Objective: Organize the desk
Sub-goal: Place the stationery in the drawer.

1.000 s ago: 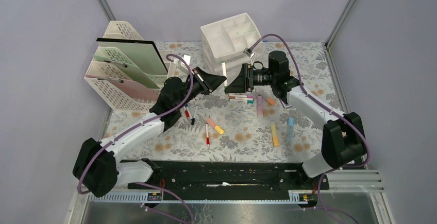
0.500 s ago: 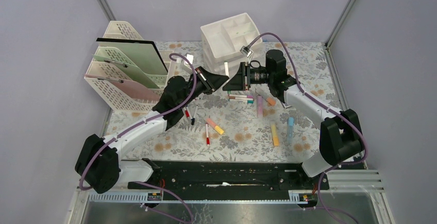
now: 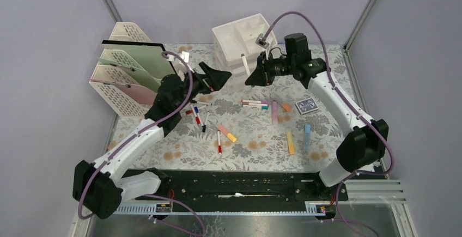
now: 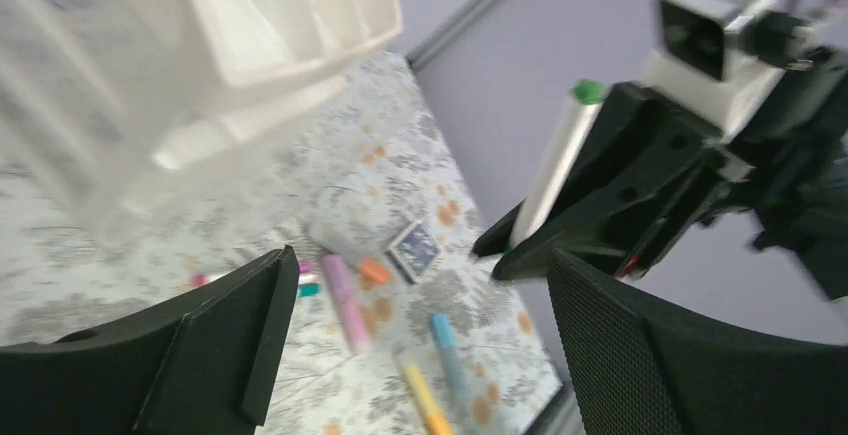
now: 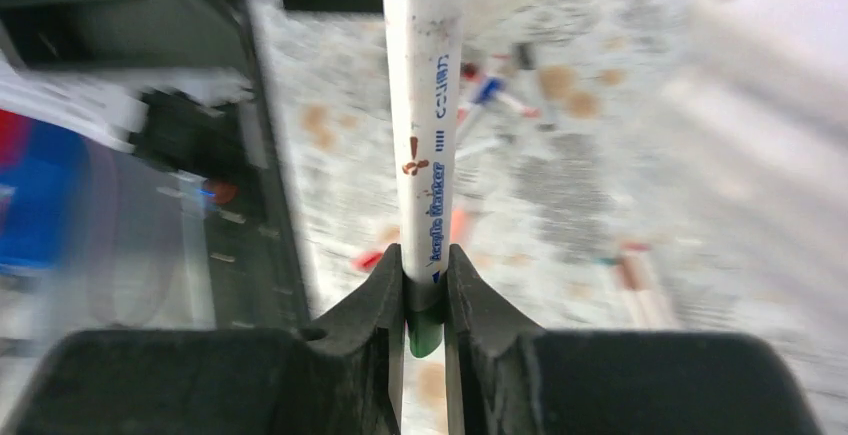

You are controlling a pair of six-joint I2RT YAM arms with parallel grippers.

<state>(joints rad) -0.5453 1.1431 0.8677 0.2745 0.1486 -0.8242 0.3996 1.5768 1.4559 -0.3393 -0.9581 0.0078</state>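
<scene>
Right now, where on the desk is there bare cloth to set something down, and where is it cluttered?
Bare: the near strip of the desk between the red markers and the black base rail, and the back-right corner behind the right arm. Crowded: the middle, from those markers past the bundled pens to the card deck and highlighters.

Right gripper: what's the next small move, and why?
Probably swing the right gripper slightly toward the organizer and lower the marker into a top compartment. Its jaws are shut on the marker, the left gripper stands open and apart from it, and the organizer sits right beside.
</scene>
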